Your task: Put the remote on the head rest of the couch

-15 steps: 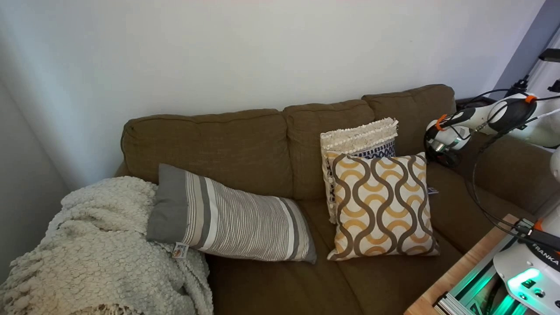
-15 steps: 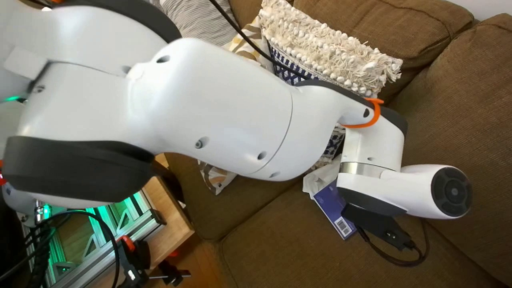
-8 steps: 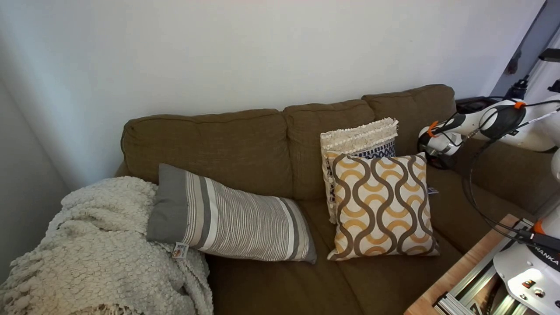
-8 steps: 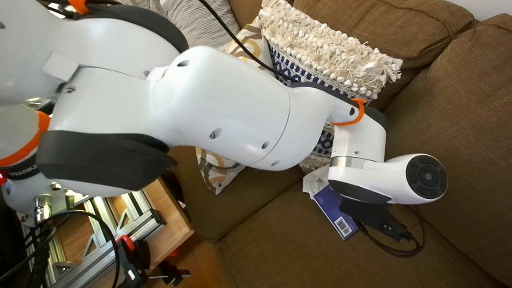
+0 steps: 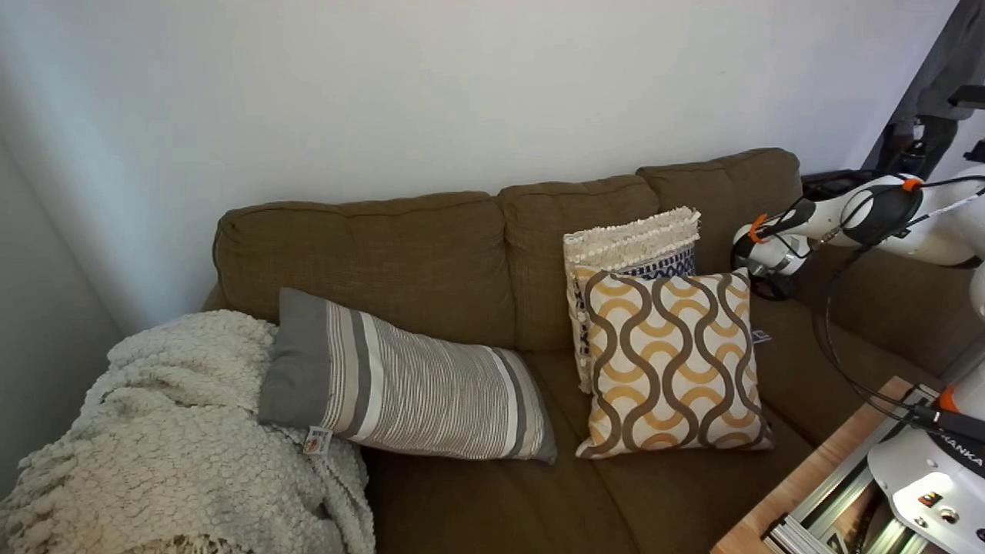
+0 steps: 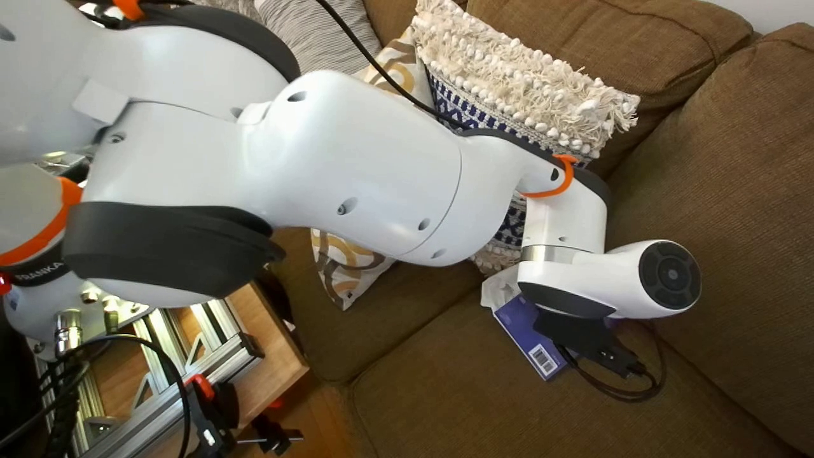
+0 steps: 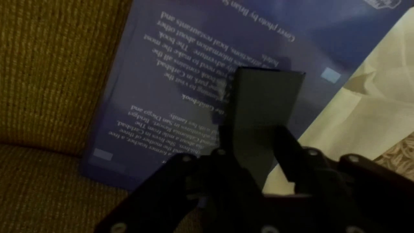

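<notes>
Black and slim, the one remote shows over one blue book in the wrist view, its long axis close to the twelve-to-six line. Its square-cut end points to twelve, leaning a shade toward one; the opposite end runs toward six, hidden by the gripper. The jaws stand narrow, one along each long side of the remote; whether they press on it cannot be told, nor whether it touches the book. One pale crumpled sheet shows beside the book at three o'clock.

Only the wrist view shows the remote and the lines of print; a barcode stands out on the book in an exterior view, between four and five o'clock. Both exterior views show one striped pillow, one wavy-patterned pillow and one fringed pillow, three in all. In an exterior view, three back cushions carry the head rest of the couch from before ten o'clock to two, one fleecy blanket lies at eight, and part of one person is seen at two.
</notes>
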Available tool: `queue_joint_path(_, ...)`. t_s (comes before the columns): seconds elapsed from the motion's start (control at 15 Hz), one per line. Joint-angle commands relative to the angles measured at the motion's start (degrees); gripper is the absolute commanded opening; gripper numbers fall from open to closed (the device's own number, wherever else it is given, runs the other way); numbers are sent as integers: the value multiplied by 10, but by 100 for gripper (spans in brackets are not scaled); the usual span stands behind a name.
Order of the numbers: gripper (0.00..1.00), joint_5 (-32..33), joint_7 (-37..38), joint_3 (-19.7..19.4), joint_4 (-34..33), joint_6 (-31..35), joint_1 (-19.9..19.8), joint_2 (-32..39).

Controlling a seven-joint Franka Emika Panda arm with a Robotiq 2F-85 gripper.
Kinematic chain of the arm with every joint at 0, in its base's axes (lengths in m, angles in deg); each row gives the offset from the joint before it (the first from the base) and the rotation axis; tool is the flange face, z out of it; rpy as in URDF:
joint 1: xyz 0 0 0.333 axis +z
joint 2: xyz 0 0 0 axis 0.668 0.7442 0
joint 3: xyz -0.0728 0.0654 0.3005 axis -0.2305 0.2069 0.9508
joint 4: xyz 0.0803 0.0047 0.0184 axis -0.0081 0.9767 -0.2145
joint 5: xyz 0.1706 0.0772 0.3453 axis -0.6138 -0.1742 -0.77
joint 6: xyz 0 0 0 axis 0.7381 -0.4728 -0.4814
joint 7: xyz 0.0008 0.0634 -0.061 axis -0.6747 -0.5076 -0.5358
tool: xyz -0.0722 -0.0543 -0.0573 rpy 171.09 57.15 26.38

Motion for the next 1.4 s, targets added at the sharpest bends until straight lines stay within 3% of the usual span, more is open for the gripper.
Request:
queue_joint_path(0.0, 5, -10, 21, -12, 3, -19, 5, -1)
queue_joint_path(0.07, 1, -9, 28, -15, 3, -16, 6, -2)
queue_joint_path(0.13, 41, -7, 40, -21, 4, -8, 11, -3)
queue_joint_path(0.27, 37, -6, 62, -27, 6, 4, 18, -4)
queue_joint_path(0.87, 100, 8, 165, -57, 34, 68, 71, -4)
queue_joint_path(1.33, 100, 5, 191, -55, 35, 58, 64, -4)
